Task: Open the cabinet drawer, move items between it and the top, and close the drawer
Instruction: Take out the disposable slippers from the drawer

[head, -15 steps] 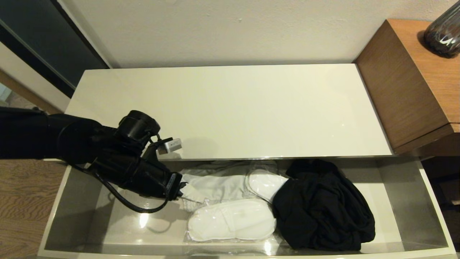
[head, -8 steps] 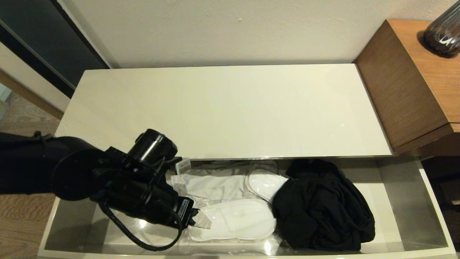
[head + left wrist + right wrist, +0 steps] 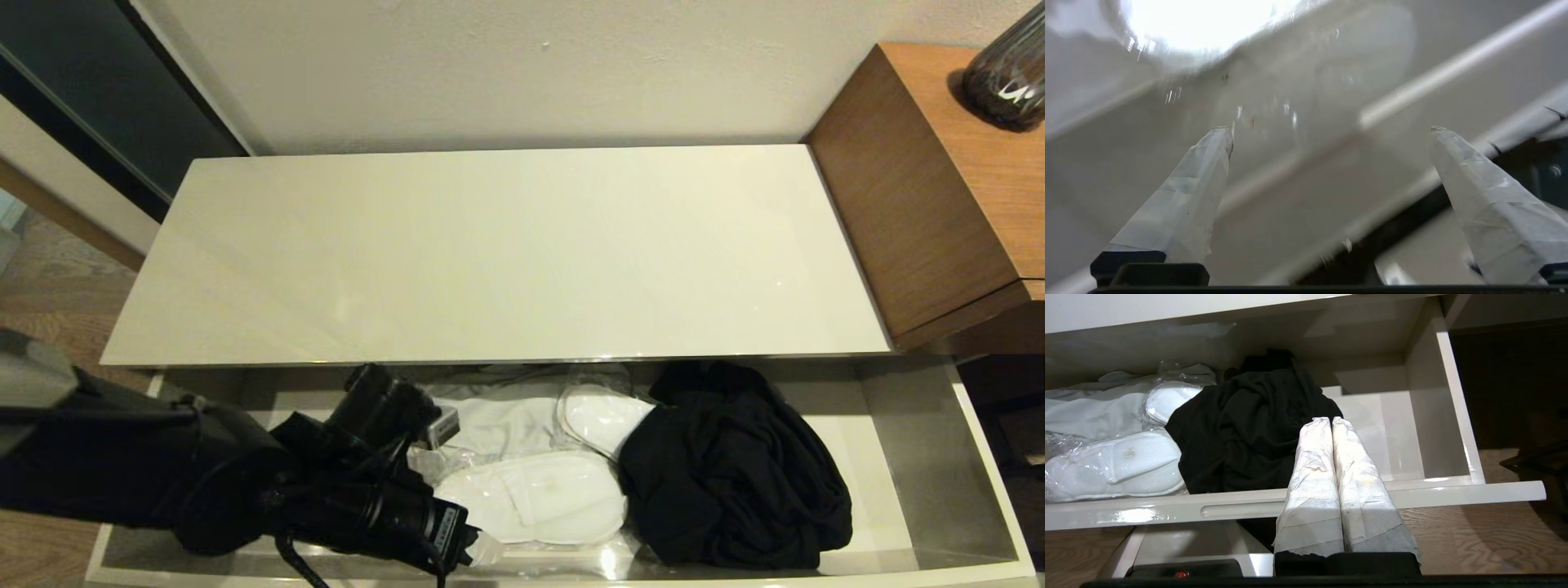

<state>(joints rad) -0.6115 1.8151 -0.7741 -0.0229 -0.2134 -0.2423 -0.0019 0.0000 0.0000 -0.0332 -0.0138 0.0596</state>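
The cabinet drawer (image 3: 992, 482) stands pulled out below the bare beige top (image 3: 506, 253). Inside lie a black garment (image 3: 735, 474), a light grey garment (image 3: 506, 425) and two plastic-wrapped pairs of white slippers (image 3: 539, 506) (image 3: 600, 416). My left gripper (image 3: 482, 554) hangs low in the drawer's left half, by its front wall, at the left end of the nearer slippers. In the left wrist view the left gripper (image 3: 1331, 128) is open, with nothing between its taped fingers. My right gripper (image 3: 1331, 418) is shut and empty, parked outside the drawer front (image 3: 1453, 492), facing the black garment (image 3: 1241, 433).
A taller brown wooden unit (image 3: 931, 188) adjoins the cabinet on the right, with a dark vase (image 3: 1008, 77) on it. A dark panel (image 3: 90, 90) stands at the far left. Wooden floor (image 3: 1486, 543) lies before the drawer. A slim handle notch (image 3: 1237, 509) cuts the drawer front.
My left arm has swung down from the top's front edge into the drawer and toward its front wall, passing over the grey garment to the nearer slippers. Its jaws stayed open. The right arm stayed still.
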